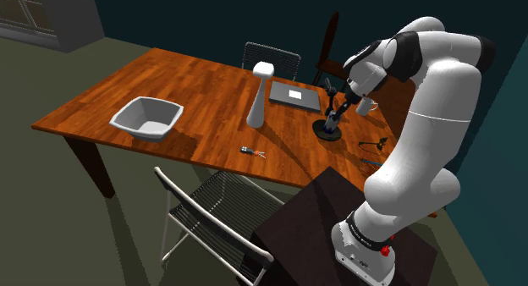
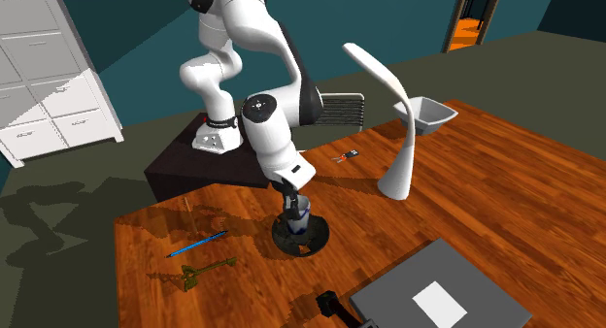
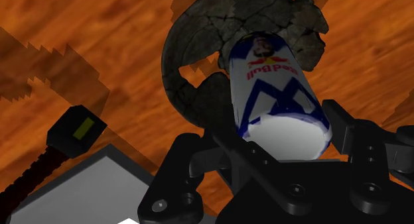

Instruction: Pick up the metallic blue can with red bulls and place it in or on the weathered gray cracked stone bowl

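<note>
**Ana:** While the arm bends low over the wooden table, where is the can?

**Ben:** The can sits between the 2 black fingers of the gripper. They press on it from both sides, so the claw is clenched around it. Its body is white with blue shapes and red lettering.

**Ana:** And the bowl?

**Ben:** The bowl is dark grey and cracked like stone. It stands on the table directly under the can. From the wrist, the can's far end lies over the bowl's hollow. From the second exterior view, the can hangs low, just above the rim. Whether it touches the bowl's floor cannot be told.

**Ana:** What else is on the table?

**Ben:** 1 white lamp with a bent neck rises near the bowl, toward the shoulder view's left. Well apart from both, further left, sits a pale square tub. A flat grey slab with a white patch lies beyond the bowl, and a small black block with a yellow-green label lies just beside the slab. To the second exterior view's left of the bowl lie 1 blue pen and 1 olive thing, near each other.

**Ana:** And around the table?

**Ben:** 2 wire-backed chairs stand at opposite long sides, and the dark stand is just beside the nearer one.
</note>
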